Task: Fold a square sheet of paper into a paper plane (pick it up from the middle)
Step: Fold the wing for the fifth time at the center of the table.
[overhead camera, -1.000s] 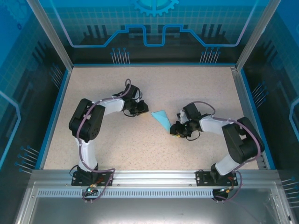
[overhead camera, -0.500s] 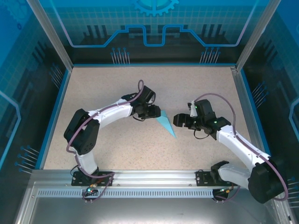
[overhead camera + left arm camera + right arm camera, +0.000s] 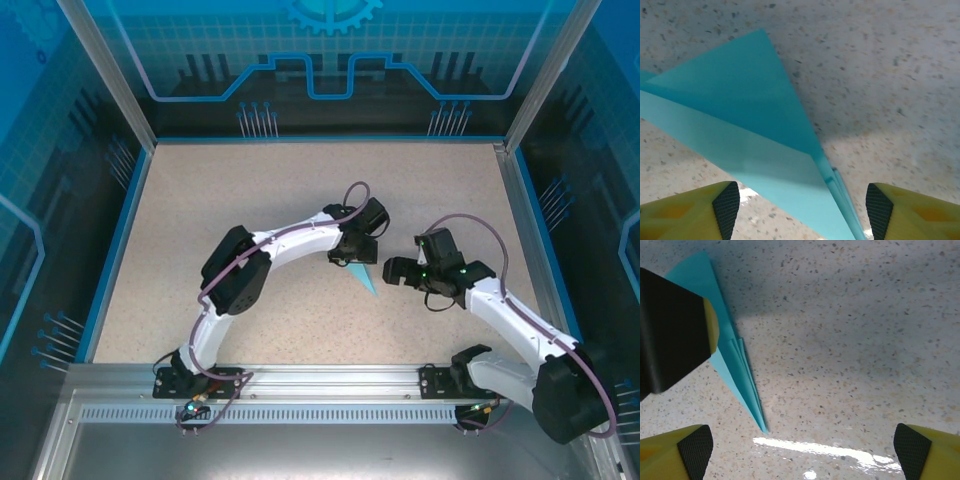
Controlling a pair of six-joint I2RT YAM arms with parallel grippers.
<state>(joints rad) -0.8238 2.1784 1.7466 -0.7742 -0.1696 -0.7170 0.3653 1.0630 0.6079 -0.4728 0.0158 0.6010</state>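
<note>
The square sheet of paper is folded into a narrow cyan paper plane (image 3: 363, 278) lying on the speckled table, its tip pointing toward the near side. My left gripper (image 3: 352, 258) hovers over its wide end, open. In the left wrist view the paper plane (image 3: 755, 130) runs between the yellow fingers (image 3: 725, 212) of the left gripper (image 3: 802, 212), and neither pad touches it. My right gripper (image 3: 393, 270) stands open just right of the plane. In the right wrist view the paper plane (image 3: 735, 365) lies at the left and the right gripper (image 3: 803, 452) holds nothing.
A black and yellow finger of the left gripper (image 3: 675, 330) shows at the right wrist view's left edge, over the paper. Blue-edged walls (image 3: 115, 240) and metal posts fence the table. Bare tabletop (image 3: 230, 190) lies around the two arms.
Both grippers have opened. The left arm has stretched right toward the centre, and the plane has stayed about where it was and now lies free. The right gripper moved slightly right.
</note>
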